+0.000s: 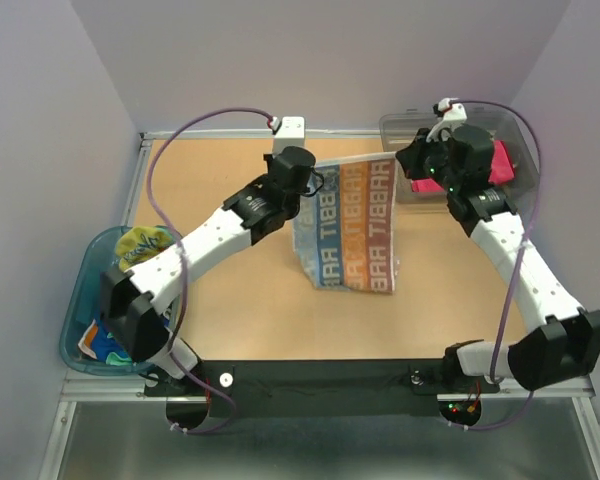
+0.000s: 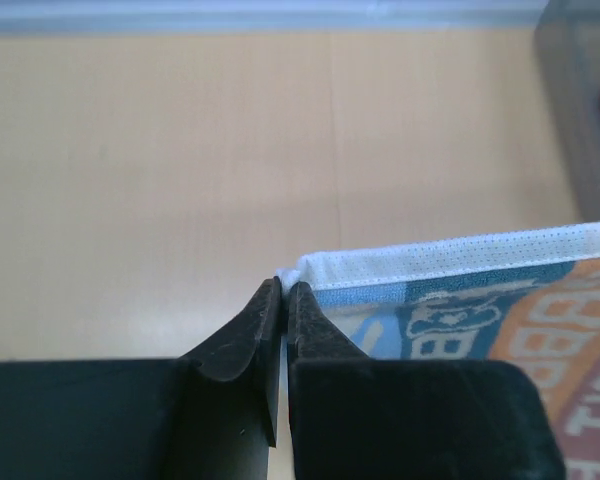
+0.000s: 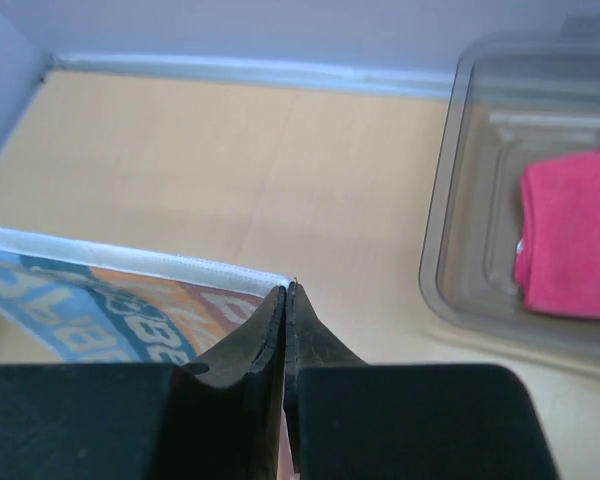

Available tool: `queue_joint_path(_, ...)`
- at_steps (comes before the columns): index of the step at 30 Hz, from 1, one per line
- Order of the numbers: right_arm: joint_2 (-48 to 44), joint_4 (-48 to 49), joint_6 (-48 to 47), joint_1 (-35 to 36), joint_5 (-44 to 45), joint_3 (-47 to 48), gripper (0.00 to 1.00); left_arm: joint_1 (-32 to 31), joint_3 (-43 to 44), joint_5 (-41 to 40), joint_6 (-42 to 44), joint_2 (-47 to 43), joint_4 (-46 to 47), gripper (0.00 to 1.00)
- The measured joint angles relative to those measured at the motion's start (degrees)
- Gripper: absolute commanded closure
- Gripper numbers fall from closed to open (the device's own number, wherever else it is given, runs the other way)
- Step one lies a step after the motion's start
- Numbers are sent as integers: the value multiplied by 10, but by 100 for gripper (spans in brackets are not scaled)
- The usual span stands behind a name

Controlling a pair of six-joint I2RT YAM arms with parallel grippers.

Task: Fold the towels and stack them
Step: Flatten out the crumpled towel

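Holding the striped towel (image 1: pixel 348 235) up by its top edge, at both ends. Clamped narrow with the left pincer (image 2: pixel 283 290) on the left corner of the white hem, jaws almost meeting around the cloth. Clamped just as tight with the right pincer (image 3: pixel 285 292) on the hem's right corner, with no gap visible between the jaws. Stretched taut between the two over the far half of the bench (image 1: pixel 230 300), hem running nearly straight from left to right. Hanging from there toward the bench's middle, orange and blue bands and big letters facing the overhead camera, lower left corner rumpled; cannot tell whether resting on the wood or just above it. Folded and lying inside the clear grey bin (image 1: pixel 405 125) at the far right corner, just beyond the right pincer: a pink towel (image 3: pixel 572 232). Heaped in the blue-rimmed tub (image 1: pixel 75 300) at the bench's left edge, partly under the left arm: a yellow towel (image 1: pixel 140 243) among other cloths.
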Motion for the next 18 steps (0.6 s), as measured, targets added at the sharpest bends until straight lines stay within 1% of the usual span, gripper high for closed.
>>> queue_joint_path(2, -29, 2, -8, 0, 0, 14, 99, -21, 11, -33, 30, -50, 18, 100)
queue_joint_path(4, -68, 3, -20, 0, -2, 24, 100, -58, 12, -73, 66, -98, 43, 100)
queue_joint_path(6, -102, 3, -33, 0, -10, 26, 100, -110, 5, -111, 116, -144, 73, 100)
queue_joint_path(11, -177, 3, -56, 0, -42, 26, 100, -238, -25, -166, 206, -238, 130, 100)
queue_joint_path(14, -220, 2, -66, 0, -72, 26, 99, -298, -31, -205, 252, -271, 157, 100)
queue_joint_path(15, -237, 3, -69, 0, -83, 26, 100, -328, -31, -220, 271, -280, 171, 100)
queue_joint_path(18, -269, 3, -75, 0, -104, 26, 99, -382, -31, -262, 314, -289, 201, 100)
